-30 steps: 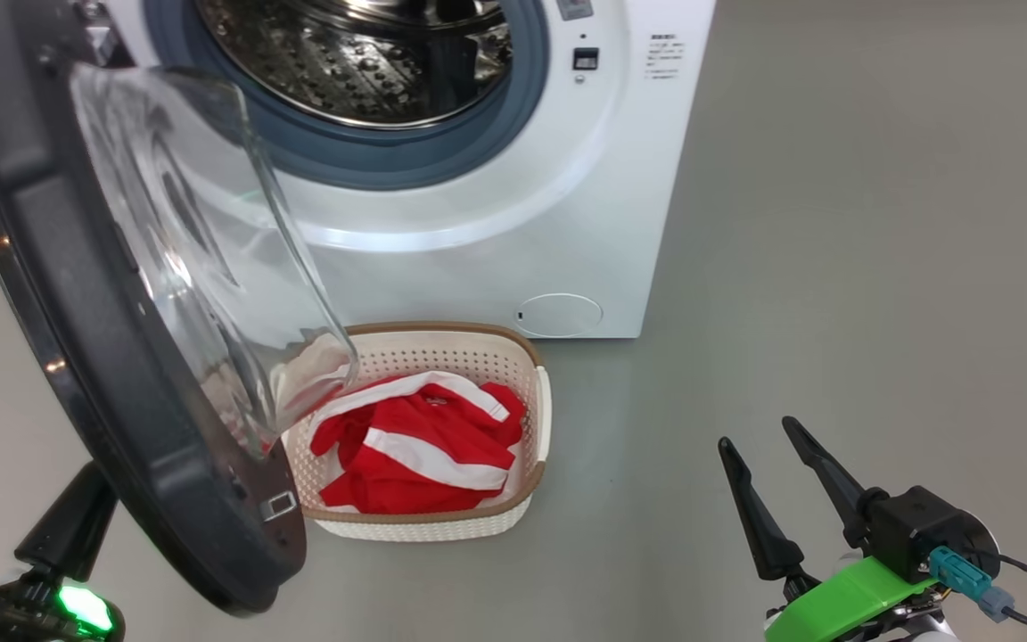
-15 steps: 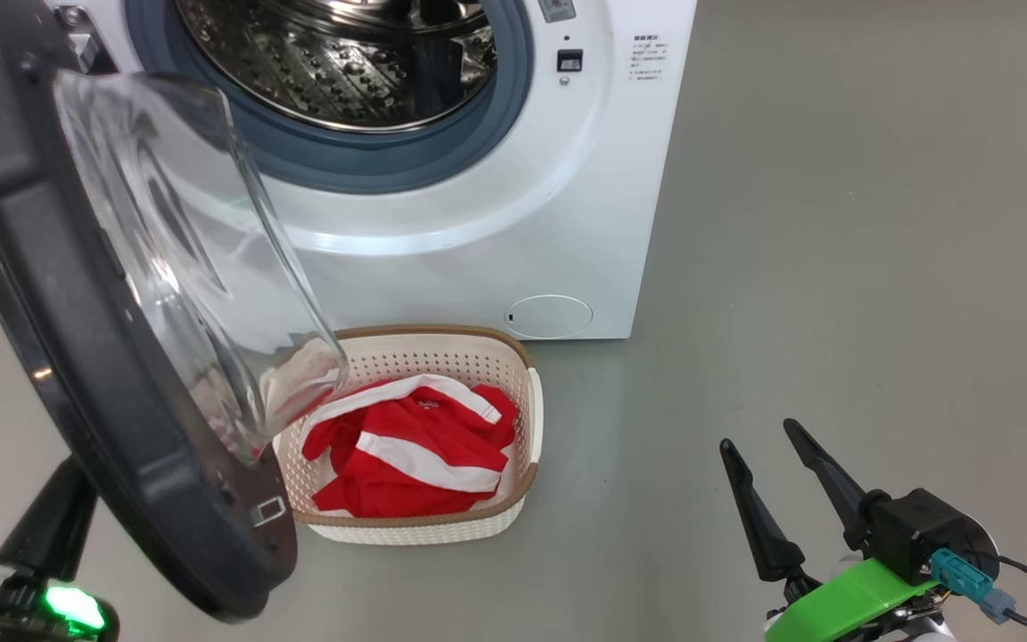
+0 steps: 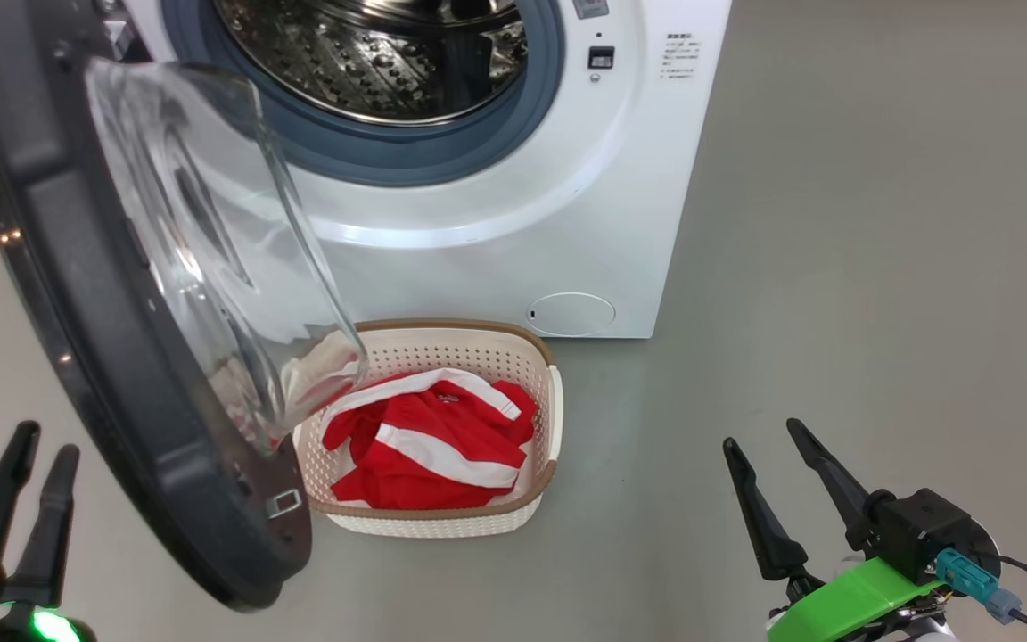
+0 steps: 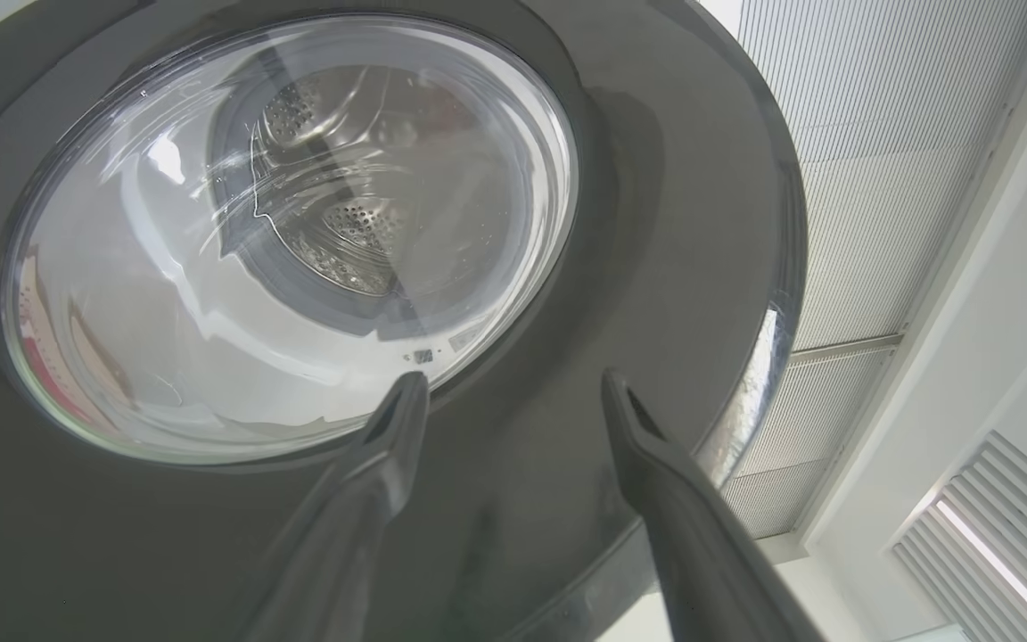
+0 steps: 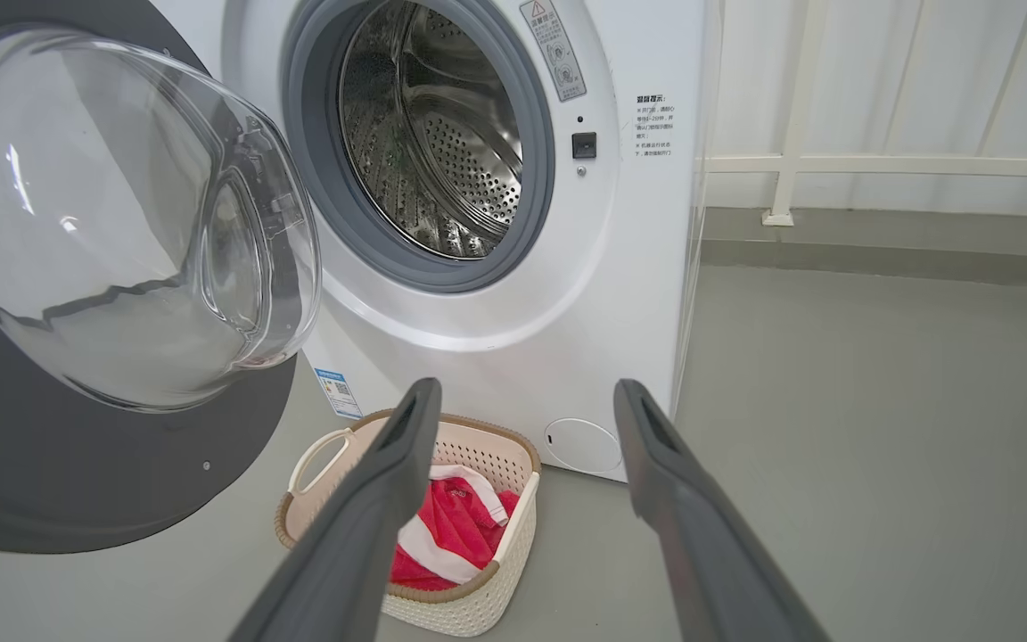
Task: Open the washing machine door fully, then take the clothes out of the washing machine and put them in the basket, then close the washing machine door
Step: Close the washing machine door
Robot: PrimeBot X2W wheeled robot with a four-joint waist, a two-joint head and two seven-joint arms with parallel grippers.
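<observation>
The main risk sits at the far left. The left gripper (image 3: 41,441) stands behind the outer face of the washing machine door (image 3: 77,294), and a push with narrow tips on that glossy black rim could skid off. The tips could also slide onto the glass bowl window (image 3: 210,250) and turn the door unevenly. If the push is too soft, the door probably stops short of its latch. The door hangs wide open on the left of the washing machine (image 3: 513,232), and its lower edge reaches over the near left corner of the basket (image 3: 442,526). A swing toward the opening could therefore clip the basket's brown rim or its handle and drag it. The basket stands on the floor (image 3: 834,267) just in front of the machine. The red and white clothes (image 3: 424,446) lie heaped inside it, none trailing over the edge, so a snag there looks unlikely. The drum (image 3: 389,62) shows bare steel where it can be seen.

The left gripper's fingers are spread and hold nothing. They point at the door's outer face, but I cannot tell whether they touch it. At the near right, the right gripper (image 3: 759,432) is also spread, empty, and well apart from machine and basket.
</observation>
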